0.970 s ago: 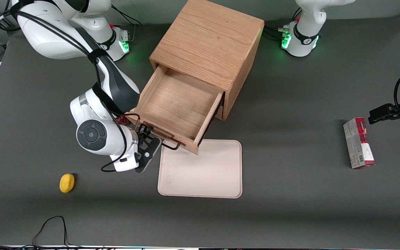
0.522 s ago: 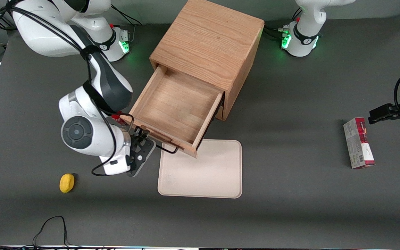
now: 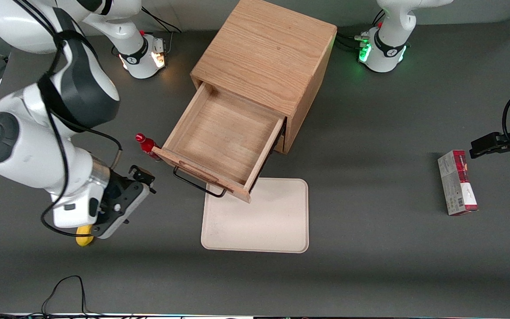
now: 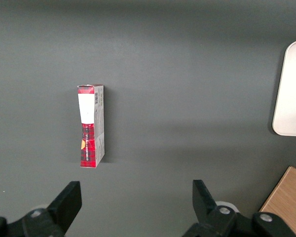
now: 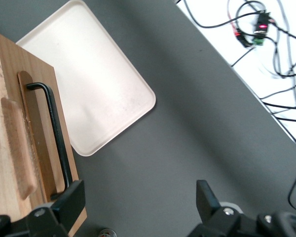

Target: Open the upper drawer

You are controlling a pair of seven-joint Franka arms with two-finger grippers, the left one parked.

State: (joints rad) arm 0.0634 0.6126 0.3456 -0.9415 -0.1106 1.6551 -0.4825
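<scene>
The oak cabinet (image 3: 267, 51) stands at the back of the table. Its upper drawer (image 3: 222, 133) is pulled well out, and its shallow wooden box is empty. The long black wire handle (image 3: 197, 184) on its front faces the front camera. My right gripper (image 3: 144, 180) is open and empty. It hangs above the table beside the drawer front, toward the working arm's end, apart from the handle. The right wrist view shows the gripper (image 5: 137, 202) with its jaws wide apart, the handle (image 5: 54, 138) and the drawer front (image 5: 19, 148). The lower drawer is hidden under the upper one.
A cream tray (image 3: 259, 217) lies in front of the drawer, partly under it, and shows in the right wrist view (image 5: 89, 89). A small red bottle (image 3: 145, 142) stands beside the drawer's corner. A yellow object (image 3: 84, 239) lies under my wrist. A red-and-white box (image 3: 456, 181) lies toward the parked arm's end.
My gripper has let go of the handle, opened, and drawn away toward the working arm's end of the table. The drawer stays pulled out. The red bottle is now uncovered.
</scene>
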